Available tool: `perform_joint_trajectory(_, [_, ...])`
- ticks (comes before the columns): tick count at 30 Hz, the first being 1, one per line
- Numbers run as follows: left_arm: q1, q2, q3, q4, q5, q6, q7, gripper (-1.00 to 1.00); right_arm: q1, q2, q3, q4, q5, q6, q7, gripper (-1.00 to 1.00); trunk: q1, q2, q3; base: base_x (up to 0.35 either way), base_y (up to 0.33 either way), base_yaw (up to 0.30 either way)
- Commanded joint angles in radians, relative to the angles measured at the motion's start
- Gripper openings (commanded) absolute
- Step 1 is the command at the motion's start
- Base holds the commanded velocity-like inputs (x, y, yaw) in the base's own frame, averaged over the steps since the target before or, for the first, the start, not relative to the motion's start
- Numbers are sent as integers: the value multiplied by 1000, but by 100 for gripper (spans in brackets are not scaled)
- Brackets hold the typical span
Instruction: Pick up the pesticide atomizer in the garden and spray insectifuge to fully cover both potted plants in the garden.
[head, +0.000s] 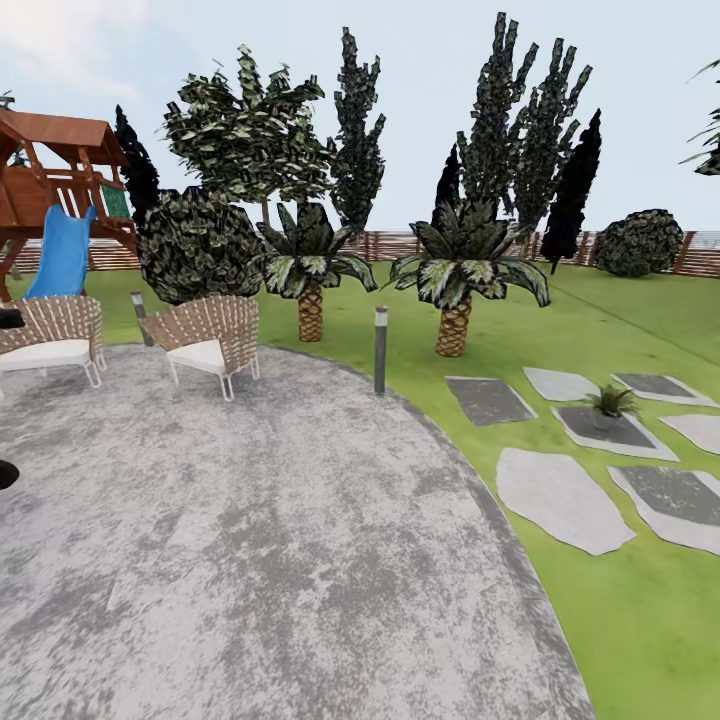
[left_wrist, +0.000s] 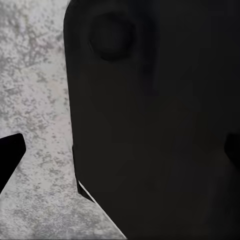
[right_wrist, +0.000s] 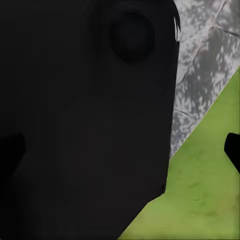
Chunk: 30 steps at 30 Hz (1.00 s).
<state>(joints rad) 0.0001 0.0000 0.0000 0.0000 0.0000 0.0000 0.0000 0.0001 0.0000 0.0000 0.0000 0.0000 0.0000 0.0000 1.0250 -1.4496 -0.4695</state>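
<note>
Potted plants: one (head: 608, 404) counted, standing on a stepping stone (head: 618, 432) in the lawn (head: 650, 610), beyond the patio's (head: 250, 560) right edge. Two wicker chairs (head: 212, 338) sit at the patio's far left edge, two palms (head: 455, 275) behind on the grass. Left wrist view shows a dark body over paving, right wrist view the same over paving and grass; jaw state cannot be told for either arm, and the plant's position relative to the jaws cannot be told.

I count one potted plant (head: 609, 404), sitting on a stepping stone. I see seven grey stepping stones (head: 562, 497) in the grass. There are two palms (head: 455, 268) with scaly trunks, two woven chairs (head: 208, 338), two short lamp posts (head: 380, 348), and one blue slide (head: 62, 252).
</note>
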Motion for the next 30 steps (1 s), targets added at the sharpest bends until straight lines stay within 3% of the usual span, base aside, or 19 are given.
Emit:
perform_joint_trajectory(1, [6,-6,6,6,6,6,-6,100,-6,6,1,-6,1,6,-3,100,0,0,-1,0,0,0])
perform_joint_trajectory(10, [8,-12,4,18,12,33,-9,100,-17,10,2,-30,1,6,-4,100,0,0,-1,0,0,0])
perform_joint_trajectory(17, [6,3,0,-21,9,12,-1,100,-21,-5,0,-67,1,-12,-5,100,0,0,-1,0,0,0])
perform_joint_trajectory(21, [3,15,1,-44,8,-10,7,100,-22,-26,-3,-89,1,-34,-6,100,0,0,-1,0,0,0])
perform_joint_trajectory(30, [-34,20,2,-95,9,-52,8,100,-22,-53,-5,-135,0,-85,-6,100,0,0,-1,0,0,0])
